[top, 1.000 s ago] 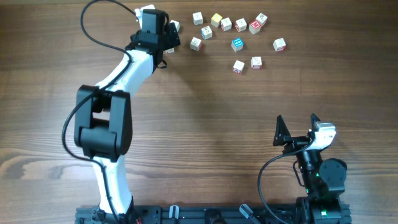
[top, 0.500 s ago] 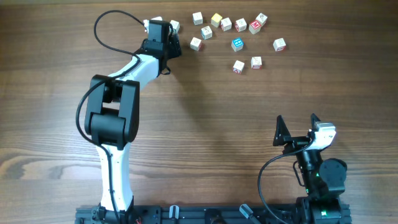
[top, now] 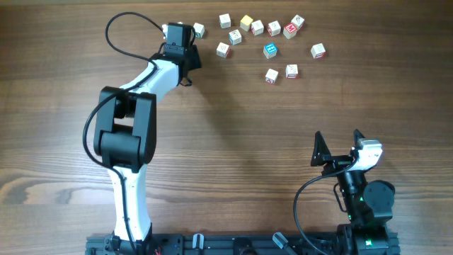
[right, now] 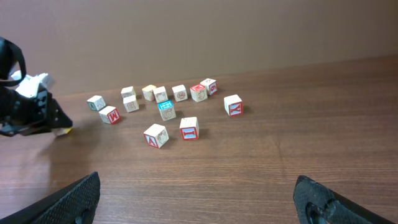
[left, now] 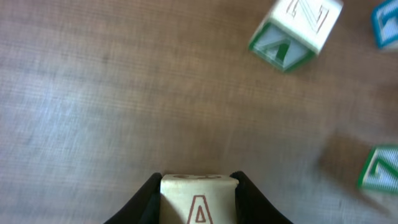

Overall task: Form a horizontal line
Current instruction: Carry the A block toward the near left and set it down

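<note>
**Overhead.** The left gripper (top: 188, 57) is seen far up the table (top: 226, 156), well to the left of the horizontal line (top: 274, 28). The line is a short, slightly uneven row of letter cubes near the far edge, with a red M at its right end. What sits between the left fingers is hidden by the wrist. The right gripper (top: 337, 138) is held raised near its base, well apart from every cube.

**Left wrist.** The hidden part is supplied here. The fingers (left: 146, 199) are closed against 2 opposite sides of the A cube (left: 199, 205), so it is judged gripped. An N cube (left: 295, 28) lies ahead. The line is not shown.

**Right wrist.** The right fingers are spread wide, with nothing between them. The row is seen side-on, with loose cubes (right: 171, 132) in front of it.

**Handling.** The cubes are judged light, rigid and smooth-faced. The row is unjoined, so it cannot be lifted as 1 piece and would be scattered by a nudge. Each cube is best taken squarely across 2 flat faces and set just beside the row's end.
</note>
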Motion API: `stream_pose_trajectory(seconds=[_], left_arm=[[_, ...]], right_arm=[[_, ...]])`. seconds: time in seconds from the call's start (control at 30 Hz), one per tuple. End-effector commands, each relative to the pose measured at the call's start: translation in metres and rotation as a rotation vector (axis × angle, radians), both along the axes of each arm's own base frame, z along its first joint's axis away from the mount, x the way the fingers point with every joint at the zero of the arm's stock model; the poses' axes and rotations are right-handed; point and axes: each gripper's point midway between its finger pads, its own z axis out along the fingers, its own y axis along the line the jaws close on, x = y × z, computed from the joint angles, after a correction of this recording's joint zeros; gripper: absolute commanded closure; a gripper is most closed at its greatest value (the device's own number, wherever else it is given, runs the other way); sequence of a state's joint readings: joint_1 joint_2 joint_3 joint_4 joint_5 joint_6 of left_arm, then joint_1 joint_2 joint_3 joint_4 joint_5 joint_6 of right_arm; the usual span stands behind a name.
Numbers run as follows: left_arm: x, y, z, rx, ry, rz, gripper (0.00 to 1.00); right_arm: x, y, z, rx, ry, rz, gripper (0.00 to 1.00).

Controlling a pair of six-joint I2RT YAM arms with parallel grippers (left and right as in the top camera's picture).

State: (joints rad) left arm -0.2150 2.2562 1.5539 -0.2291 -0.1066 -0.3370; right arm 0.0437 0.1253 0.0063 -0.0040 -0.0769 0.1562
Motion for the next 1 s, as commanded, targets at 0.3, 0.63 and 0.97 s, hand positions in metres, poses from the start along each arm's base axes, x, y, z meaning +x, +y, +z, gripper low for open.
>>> stream_pose_trajectory(seconds=[0.3, 0.63, 0.97], left_arm=[[-0.088, 0.071, 0.176, 0.268, -0.016, 0.112, 0.78], [-0.205, 0.101, 0.281, 0.262, -0.061, 0.174, 0.79], [-0.275, 0.116, 0.247, 0.268, 0.167, 0.248, 0.83]], right_arm=[[0.0, -0.004, 0.002, 0.0, -0.006, -0.023, 0.0], [0.0, -0.004, 0.002, 0.0, -0.006, -0.023, 0.0], [0.0, -0.004, 0.002, -0.001, -0.006, -0.023, 0.0]])
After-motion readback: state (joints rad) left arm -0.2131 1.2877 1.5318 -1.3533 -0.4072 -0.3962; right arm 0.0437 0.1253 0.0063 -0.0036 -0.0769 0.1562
